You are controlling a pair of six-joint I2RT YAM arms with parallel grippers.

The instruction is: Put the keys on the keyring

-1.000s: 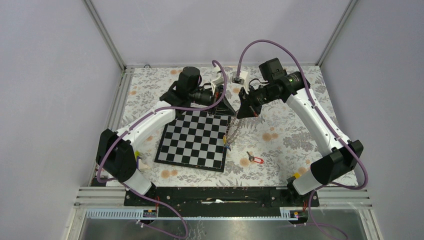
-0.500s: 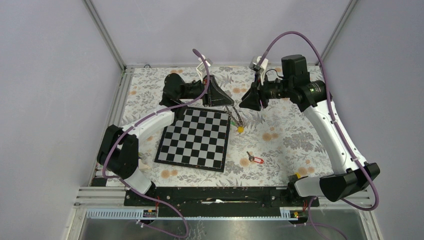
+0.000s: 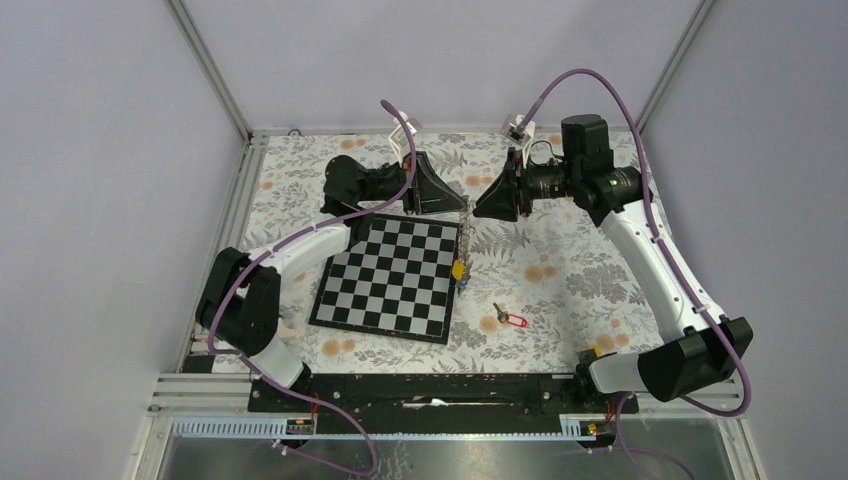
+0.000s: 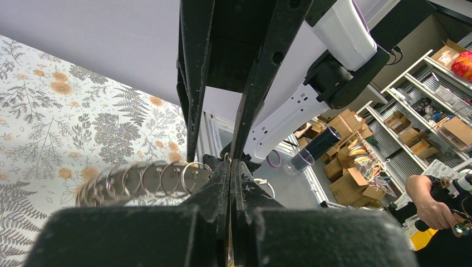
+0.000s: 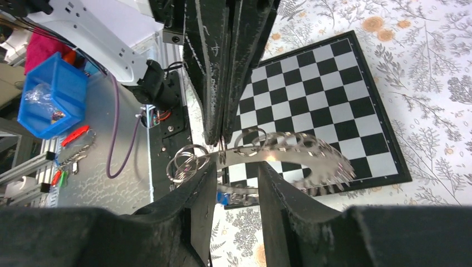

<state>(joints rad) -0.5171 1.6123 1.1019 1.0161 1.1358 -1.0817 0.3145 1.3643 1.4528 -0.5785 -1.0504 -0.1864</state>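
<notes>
**Keyring held up between my two pincers, one key loose below**

My left pincer is pressed together on the keyring, lifting it above the far right corner of the chessboard so the coil is free to work on. My right pincer faces it tip to tip, fingers apart, with the coil just past them, placed, I judge, to steady or spread it. The ring hangs on edge, its long line running from my fingertips down to the keys threaded on it, with the blue tag lowest. Both wrist views smear it, so it is probably swinging. The red-tagged key lies flat on the table, well apart from the ring.
</notes>
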